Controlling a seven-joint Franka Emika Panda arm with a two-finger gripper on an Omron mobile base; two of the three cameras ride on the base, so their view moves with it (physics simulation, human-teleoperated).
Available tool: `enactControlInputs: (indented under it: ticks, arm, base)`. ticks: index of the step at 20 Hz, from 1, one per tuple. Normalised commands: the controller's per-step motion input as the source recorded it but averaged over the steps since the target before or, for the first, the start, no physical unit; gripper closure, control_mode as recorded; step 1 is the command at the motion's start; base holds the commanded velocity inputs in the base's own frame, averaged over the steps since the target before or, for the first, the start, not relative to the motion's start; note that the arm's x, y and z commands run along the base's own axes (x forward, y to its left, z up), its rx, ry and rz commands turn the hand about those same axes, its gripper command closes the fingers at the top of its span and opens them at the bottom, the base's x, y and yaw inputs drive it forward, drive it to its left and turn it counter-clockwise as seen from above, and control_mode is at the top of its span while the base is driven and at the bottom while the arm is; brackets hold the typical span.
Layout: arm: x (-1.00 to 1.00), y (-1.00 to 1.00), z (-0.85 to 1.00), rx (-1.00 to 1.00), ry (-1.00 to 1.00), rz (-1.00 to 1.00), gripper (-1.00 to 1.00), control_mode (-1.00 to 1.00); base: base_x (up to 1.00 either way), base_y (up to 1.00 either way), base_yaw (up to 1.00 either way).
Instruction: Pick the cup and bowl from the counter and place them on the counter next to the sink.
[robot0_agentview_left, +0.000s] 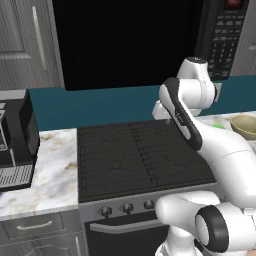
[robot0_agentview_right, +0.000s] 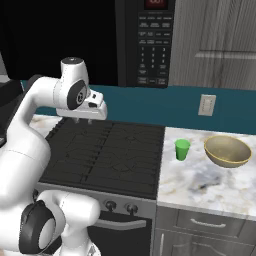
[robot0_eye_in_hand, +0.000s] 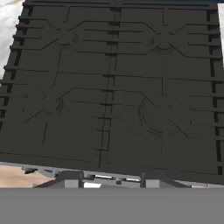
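Marble counter (robot0_agentview_right: 200, 182) rt of stove: green cup (robot0_agentview_right: 182, 149), tan bowl (robot0_agentview_right: 228, 151) on it.

The left base view looks forward and down from behind the arm's left side, taking in the black stovetop (robot0_agentview_left: 145, 160) and the counter (robot0_agentview_left: 45, 170) along its left edge. The right base view looks from behind the arm's right side, showing the same stovetop (robot0_agentview_right: 110, 155) and the counter (robot0_agentview_right: 205, 185) along its right edge. Both share the stovetop and the microwave (robot0_agentview_right: 155, 42) above. The hand view looks steeply down at the stovetop grates (robot0_eye_in_hand: 113, 92) from close above.
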Motion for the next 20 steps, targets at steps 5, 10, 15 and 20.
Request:
enactControlInputs:
  ticks: [5,10,15,20]
  arm:
    - [0.0,0.0,-0.13,0.0,0.0,-0.01,-1.0,-1.0]
    - [0.0,0.01,-0.28,-0.01,0.02,-0.05,-1.0,-1.0]
    - [-0.06,-0.13,-0.16,0.0,0.07,-0.01,-1.0,-1.0]
    - [-0.19,-0.45,0.0,0.0,0.02,0.0,-1.0,-1.0]
  base:
    - [0.0,0.0,0.0]
    - [0.0,0.0,0.0]
    - [0.0,0.0,0.0]
    - [0.0,0.0,0.0]
